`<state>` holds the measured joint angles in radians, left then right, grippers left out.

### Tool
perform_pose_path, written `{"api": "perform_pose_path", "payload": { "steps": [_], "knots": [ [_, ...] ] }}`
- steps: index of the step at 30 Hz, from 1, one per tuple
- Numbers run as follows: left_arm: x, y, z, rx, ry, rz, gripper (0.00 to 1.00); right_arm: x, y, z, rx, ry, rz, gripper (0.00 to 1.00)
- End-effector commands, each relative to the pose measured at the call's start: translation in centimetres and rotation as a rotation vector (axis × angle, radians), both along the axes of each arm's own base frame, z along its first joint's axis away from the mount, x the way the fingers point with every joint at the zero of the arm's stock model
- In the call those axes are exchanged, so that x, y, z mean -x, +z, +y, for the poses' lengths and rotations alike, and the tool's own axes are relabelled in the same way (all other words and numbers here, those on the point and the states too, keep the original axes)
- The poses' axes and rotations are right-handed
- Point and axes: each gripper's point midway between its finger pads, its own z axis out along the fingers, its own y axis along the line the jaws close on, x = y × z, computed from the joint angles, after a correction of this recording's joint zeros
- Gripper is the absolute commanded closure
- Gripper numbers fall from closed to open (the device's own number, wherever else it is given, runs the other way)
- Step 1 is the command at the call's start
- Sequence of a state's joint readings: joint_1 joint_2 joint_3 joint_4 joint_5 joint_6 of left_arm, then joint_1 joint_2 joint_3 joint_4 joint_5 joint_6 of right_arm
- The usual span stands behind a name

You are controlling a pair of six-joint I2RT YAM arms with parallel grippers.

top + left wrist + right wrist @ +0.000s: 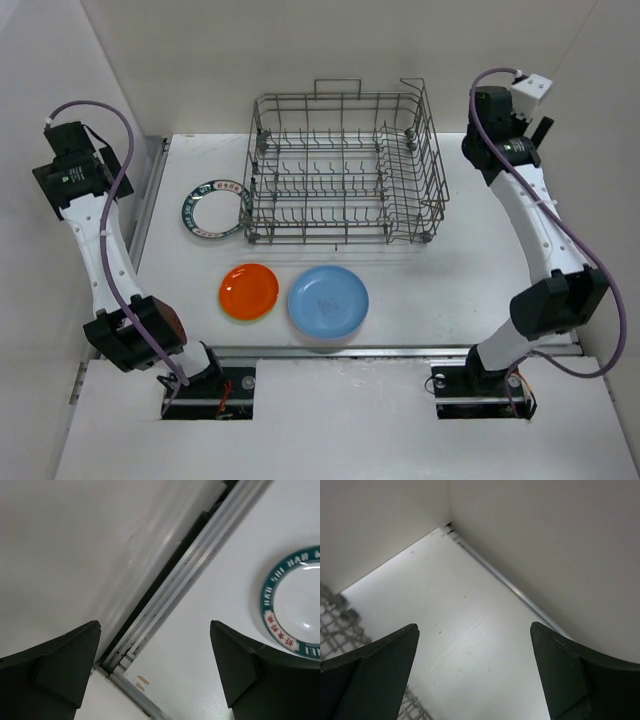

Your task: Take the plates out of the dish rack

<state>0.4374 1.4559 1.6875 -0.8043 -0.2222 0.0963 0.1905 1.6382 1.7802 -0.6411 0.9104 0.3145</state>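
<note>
The grey wire dish rack (345, 170) stands at the back middle of the table, and I see no plate in it. A white plate with a teal rim (193, 210) lies flat just left of the rack. A small orange plate (249, 291) and a light blue plate (328, 300) lie side by side in front of the rack. My left gripper (155, 626) is open and empty, held high at the far left, with the teal-rim plate (295, 605) below to its right. My right gripper (475, 627) is open and empty, high at the far right, beside the rack's corner (335, 625).
White walls enclose the table at the back and sides. A metal rail (200, 565) runs along the table's left edge and another (390, 351) along the front edge. The arm bases (210, 385) sit at the near edge.
</note>
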Motion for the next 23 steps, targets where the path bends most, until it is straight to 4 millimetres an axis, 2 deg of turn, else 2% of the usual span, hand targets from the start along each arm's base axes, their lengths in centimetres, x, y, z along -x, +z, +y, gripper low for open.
{"api": "perform_pose_path", "payload": {
  "steps": [1, 4, 10, 13, 23],
  "knots": [
    [2.0, -0.1, 0.7, 0.005, 0.153, -0.037, 0.11, 4.0, 3.6, -4.0, 0.067, -0.226, -0.137, 0.01],
    [2.1, -0.5, 0.7, 0.008, 0.153, -0.028, 0.10, 4.1, 3.6, -3.9, 0.043, -0.221, -0.190, 0.01],
    [2.0, -0.9, 0.5, 0.019, 0.145, -0.020, 0.10, 4.2, 3.2, -3.3, 0.053, -0.232, -0.180, 0.01],
    [1.8, -1.0, 0.3, 0.030, 0.132, -0.025, 0.10, 4.5, 3.9, -3.1, 0.025, -0.215, -0.214, 0.01],
    [2.7, -1.5, -0.3, 0.035, 0.119, -0.013, 0.10, 5.4, 4.0, -2.9, 0.003, -0.185, -0.217, 0.01]
  ]
}}
